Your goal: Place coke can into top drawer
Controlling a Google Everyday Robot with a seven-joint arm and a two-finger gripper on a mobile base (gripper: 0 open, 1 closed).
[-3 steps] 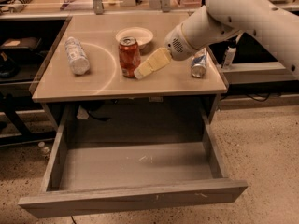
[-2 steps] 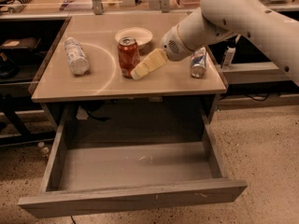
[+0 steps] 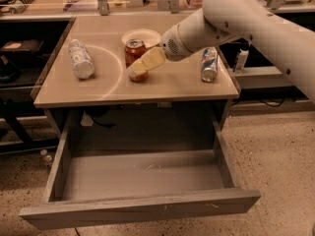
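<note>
**Reaching for the can; the drawer waits open**

The robot arm (image 3: 246, 18) comes in from the far right and slopes down over the table top (image 3: 108, 90); below this top, the top drawer (image 3: 142, 205) is pulled far out toward the near side, and its floor is bare; so the opening step looks finished, and I judge that the step in hand is the grasp of the can.

The gripper (image 3: 138, 69) is at the coke can (image 3: 134, 49), with its pale end lying across the near right side of the can; whether it is already closed on the can or only set against it, I cannot tell. The coke can stands upright on the table top, about in the middle, just in front of the white bowl (image 3: 142, 35); it is not yet in the drawer.

The next move, in my judgement, calls for a firm hold, then a lift clear of the table edge, then a travel toward the near side and down into the drawer, without tipping the can.

By count: one arm; one open drawer; one clear bottle (image 3: 80, 59) lying on its side at the left; one bowl; one coke can; one blue-and-silver can (image 3: 209, 64) at the right, well apart from the gripper.
</note>
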